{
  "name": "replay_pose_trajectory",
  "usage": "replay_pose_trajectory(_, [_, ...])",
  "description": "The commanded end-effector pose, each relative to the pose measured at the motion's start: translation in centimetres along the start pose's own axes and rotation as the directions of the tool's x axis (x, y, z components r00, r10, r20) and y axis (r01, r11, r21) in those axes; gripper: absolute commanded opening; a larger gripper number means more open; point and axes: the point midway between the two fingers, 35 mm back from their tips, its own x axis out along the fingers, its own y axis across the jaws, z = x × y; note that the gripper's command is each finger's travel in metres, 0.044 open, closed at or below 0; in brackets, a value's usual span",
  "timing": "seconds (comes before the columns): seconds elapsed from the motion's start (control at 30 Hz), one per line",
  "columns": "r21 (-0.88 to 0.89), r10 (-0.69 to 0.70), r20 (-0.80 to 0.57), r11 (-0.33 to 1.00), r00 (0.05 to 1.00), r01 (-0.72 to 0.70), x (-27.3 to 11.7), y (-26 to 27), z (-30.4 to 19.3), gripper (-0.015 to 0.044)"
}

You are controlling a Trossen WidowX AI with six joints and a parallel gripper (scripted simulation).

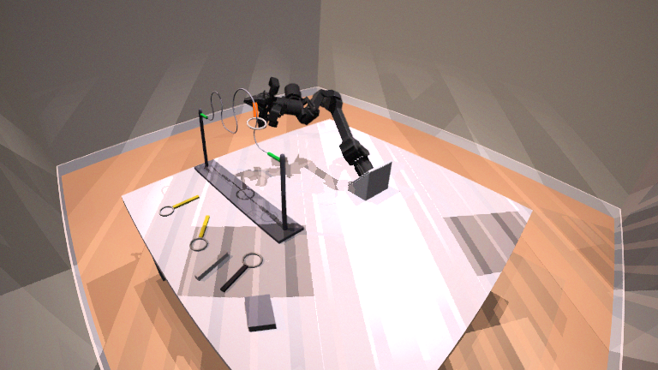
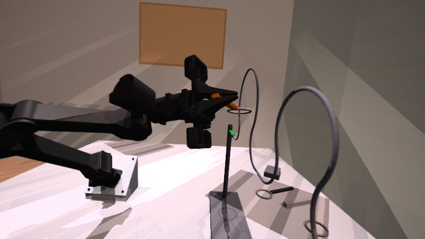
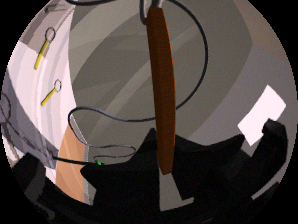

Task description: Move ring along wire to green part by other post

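The ring (image 1: 256,128) (image 2: 243,113) lies nearly flat around the thin grey wire (image 2: 335,128), above the green part (image 1: 274,156) (image 2: 231,133) by the near post (image 1: 283,193) (image 2: 227,166). Whether it touches the wire cannot be told. The orange handle (image 1: 255,109) (image 2: 233,105) (image 3: 162,90) slants up from the ring into the fingers. My gripper (image 1: 248,100) (image 2: 237,94) is shut on the handle, with its tips close beside the wire. The other green part (image 1: 203,116) (image 3: 99,162) is at the far post (image 1: 202,138).
The wire bends up and down in tall loops between the posts, which stand on a dark base plate (image 1: 286,233). Two yellow-handled rings, a black-handled ring (image 1: 234,278), a grey bar (image 1: 212,266) and a grey block (image 1: 260,311) lie on the table.
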Motion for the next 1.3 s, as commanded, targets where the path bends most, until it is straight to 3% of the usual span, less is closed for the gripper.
replay_pose_trajectory(0.0, [-0.047,-0.031,0.004,0.998,1.0,0.031,0.0,-0.3,-0.1,-0.015])
replay_pose_trajectory(0.63, [-0.112,-0.067,0.012,0.991,0.998,0.068,0.0,0.7,-0.4,-0.015])
replay_pose_trajectory(1.27, [0.139,0.07,-0.022,0.988,0.997,-0.066,-0.6,5.8,-0.5,-0.015])
